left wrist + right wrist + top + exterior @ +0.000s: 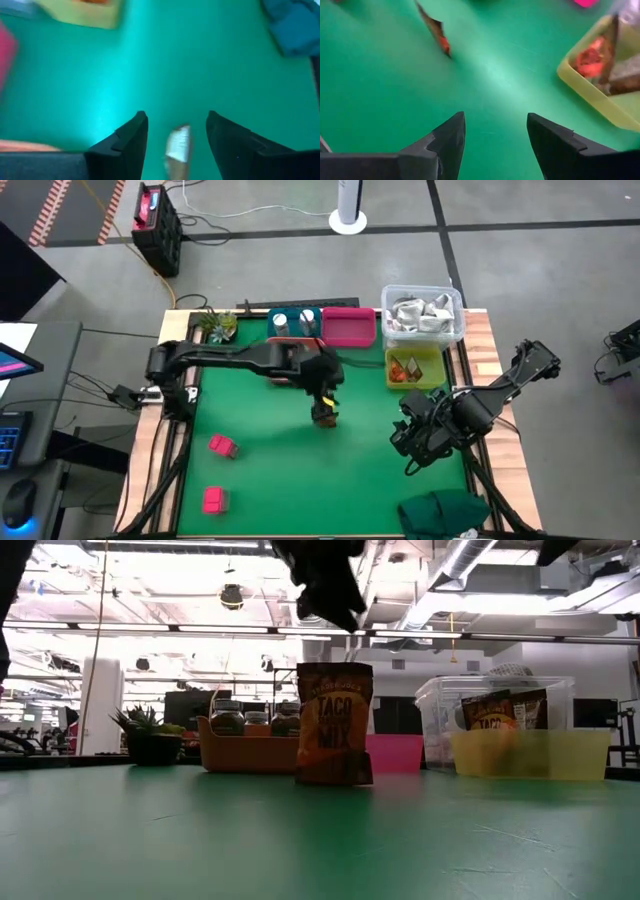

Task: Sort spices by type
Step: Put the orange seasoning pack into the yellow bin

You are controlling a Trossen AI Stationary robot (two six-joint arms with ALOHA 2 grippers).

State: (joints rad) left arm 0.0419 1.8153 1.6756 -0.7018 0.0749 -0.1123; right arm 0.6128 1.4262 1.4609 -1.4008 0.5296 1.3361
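A brown-orange sachet [334,725] printed "taco mix" stands upright on its bottom edge on the green mat, mid-table [323,417]. My left gripper [322,394] hangs open just above it. In the left wrist view the sachet's top edge [177,145] shows between the two fingers, and the low view shows a gap beneath the fingers [335,605]. My right gripper [410,445] is open and hovers over the mat toward the right edge. Two more sachets [405,368] lie in a yellow bin. Two pink blocks [222,446] [213,499] lie near left. White-capped jars [293,321] sit in a teal tray; dark jars [228,718] in an orange tray.
Along the far edge stand a plant sprig [215,327], the teal tray, a pink bin [348,328] and a clear tub of crumpled wrappers [422,313]; the yellow bin [440,370] sits in front of the tub. A dark green cloth [445,510] lies at the near right corner.
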